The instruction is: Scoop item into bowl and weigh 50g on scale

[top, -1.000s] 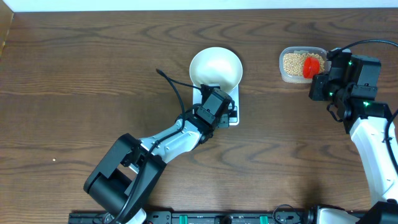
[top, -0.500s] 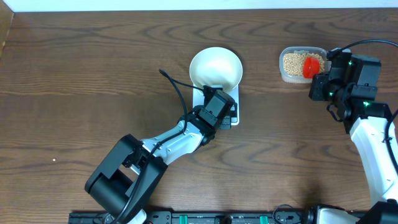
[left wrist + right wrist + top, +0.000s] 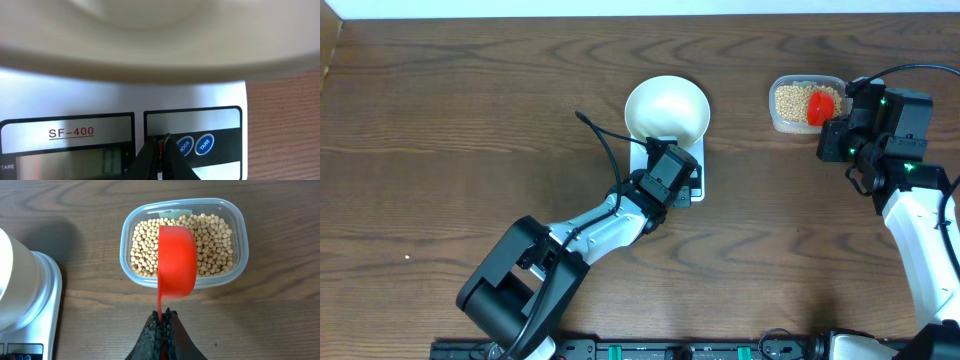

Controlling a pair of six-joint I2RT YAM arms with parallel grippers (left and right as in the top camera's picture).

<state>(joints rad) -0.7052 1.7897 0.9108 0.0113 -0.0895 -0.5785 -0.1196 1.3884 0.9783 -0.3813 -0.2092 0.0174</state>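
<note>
The bowl (image 3: pixel 667 108) stands on the scale (image 3: pixel 200 100) and hides most of its platform. Legible markings on the scale are "SF-400", "MODE" and "TARE". The left pincer (image 3: pixel 161 146), pressed together, points down just left of MODE. The right pincer (image 3: pixel 162 317) pinches the handle of the red scoop (image 3: pixel 176 262) above the beans (image 3: pixel 212 245), which lie in the clear tub (image 3: pixel 240 235) on the counter (image 3: pixel 440 150).

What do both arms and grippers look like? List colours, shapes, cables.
Left arm: bulky black base joint, white middle link, black wrist block, with a black cable looping off it. Right arm: white link, boxy black wrist housing with green lights, and another black lead. The left gripper and right gripper are dark, tapering to narrow tips.
</note>
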